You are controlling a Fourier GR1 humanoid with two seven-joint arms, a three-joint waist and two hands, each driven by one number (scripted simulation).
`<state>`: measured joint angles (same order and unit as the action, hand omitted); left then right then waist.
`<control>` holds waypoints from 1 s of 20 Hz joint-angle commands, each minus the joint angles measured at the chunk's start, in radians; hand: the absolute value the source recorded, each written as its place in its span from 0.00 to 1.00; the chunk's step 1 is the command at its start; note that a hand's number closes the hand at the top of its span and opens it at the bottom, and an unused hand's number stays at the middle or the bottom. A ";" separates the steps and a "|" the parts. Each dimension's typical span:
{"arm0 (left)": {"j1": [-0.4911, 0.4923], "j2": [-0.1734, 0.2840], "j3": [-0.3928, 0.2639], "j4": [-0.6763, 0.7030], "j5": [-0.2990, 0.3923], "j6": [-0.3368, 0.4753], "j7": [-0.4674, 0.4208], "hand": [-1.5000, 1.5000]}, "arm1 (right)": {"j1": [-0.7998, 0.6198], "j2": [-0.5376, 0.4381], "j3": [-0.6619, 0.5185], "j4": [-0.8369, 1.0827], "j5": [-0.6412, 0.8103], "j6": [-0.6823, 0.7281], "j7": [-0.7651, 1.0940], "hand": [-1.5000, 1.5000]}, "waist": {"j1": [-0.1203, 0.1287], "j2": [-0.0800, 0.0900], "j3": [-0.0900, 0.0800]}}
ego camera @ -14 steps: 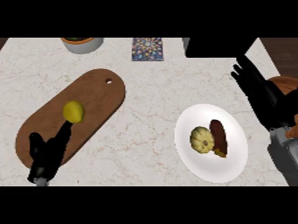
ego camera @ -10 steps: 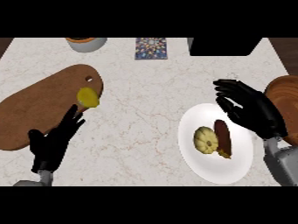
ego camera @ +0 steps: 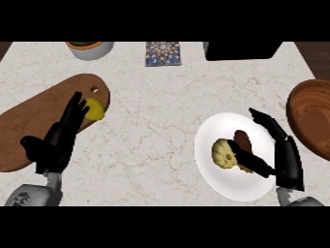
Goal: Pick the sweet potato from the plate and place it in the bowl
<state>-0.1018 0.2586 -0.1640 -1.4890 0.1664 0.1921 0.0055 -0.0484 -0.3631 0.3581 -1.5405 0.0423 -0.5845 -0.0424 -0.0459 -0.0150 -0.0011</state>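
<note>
On the pale marbled counter (ego camera: pixel 160 121), a round white plate (ego camera: pixel 228 186) is seen at the lower right, and on it two things lie side by side: a dark reddish-brown sweet potato (ego camera: pixel 243 139) near the plate's middle and a yellowish ridged vegetable (ego camera: pixel 224 153) just to its left. The right hand (ego camera: pixel 278 152) is held over the right part of the plate, its fingers straight and spread toward the upper left, with the thumb stretched across the sweet potato. Nothing is pinched or enclosed by it; whether any part of it touches the sweet potato cannot be told. The sweet potato is thus found on the plate, between the yellowish vegetable and the hand.

Just right of the plate, a round brown wooden bowl (ego camera: pixel 324 123) is cut by the view's right edge, with nothing seen inside it.

At the left, a long brown wooden cutting board (ego camera: pixel 24 126) with a small hole near its upper end is laid slantwise on the counter. A small yellow fruit (ego camera: pixel 94 109) rests on its upper part. The left hand (ego camera: pixel 56 143) is shown over the board, fingers straight and spread, their tips just beside the yellow fruit; nothing is held.

Along the far edge, a grey pot with an orange inside (ego camera: pixel 90 48), a small patterned square (ego camera: pixel 163 53) and a black box (ego camera: pixel 242 50) are set apart from one another.
</note>
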 commanded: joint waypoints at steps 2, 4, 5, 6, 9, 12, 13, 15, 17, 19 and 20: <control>-0.063 -0.027 -0.004 0.015 -0.023 0.021 0.010 0.50 | 0.164 0.101 0.053 -0.133 0.136 -0.221 -0.192 0.00 | 0.013 0.010 0.001; -0.057 -0.024 -0.008 0.001 -0.027 0.006 0.015 0.50 | 0.215 0.083 0.084 -0.211 0.227 -0.279 -0.131 0.00 | 0.026 0.011 0.000; -0.102 -0.045 -0.004 0.030 -0.039 0.021 0.040 0.50 | 0.189 0.020 0.042 -0.262 0.235 -0.237 -0.037 0.00 | 0.031 0.013 0.000; -0.080 -0.014 0.001 -0.041 -0.021 0.010 0.092 0.50 | 0.237 -0.030 0.063 -0.345 0.308 -0.253 0.067 0.00 | 0.029 0.009 -0.001; -0.082 -0.044 -0.020 0.000 -0.053 0.021 0.043 0.50 | 0.224 -0.080 0.026 -0.364 0.454 -0.223 0.302 0.00 | 0.029 0.012 -0.002; -0.151 -0.062 -0.033 -0.021 -0.077 0.048 0.114 0.50 | 0.167 -0.031 0.045 -0.398 0.597 -0.142 0.534 0.00 | 0.037 0.014 -0.002; -0.099 -0.051 -0.012 0.022 -0.054 0.006 0.036 0.50 | 0.133 -0.074 -0.010 -0.458 0.539 -0.044 0.608 0.00 | 0.040 0.015 -0.002; -0.056 -0.016 0.000 -0.057 -0.028 -0.024 0.081 0.50 | 0.181 -0.072 0.014 -0.516 0.570 0.007 0.683 0.00 | 0.044 0.012 -0.001; -0.057 -0.040 0.006 0.003 -0.037 -0.021 0.019 0.50 | 0.105 -0.044 0.010 -0.461 0.561 0.077 0.774 0.00 | 0.048 0.015 -0.001; -0.056 -0.075 -0.040 -0.026 -0.085 0.025 0.050 0.50 | 0.032 -0.026 0.012 -0.442 0.595 0.146 0.886 0.00 | 0.052 0.015 0.000; -0.004 -0.047 -0.039 -0.110 -0.063 -0.001 0.077 0.50 | 0.093 -0.035 0.027 -0.461 0.574 0.157 0.878 0.00 | 0.053 0.012 0.000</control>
<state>-0.1492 0.2067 -0.1871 -1.5249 0.1086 0.1961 0.0507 0.0580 -0.4077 0.3738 -1.9893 0.5967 -0.5230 0.6994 0.0012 -0.0015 -0.0021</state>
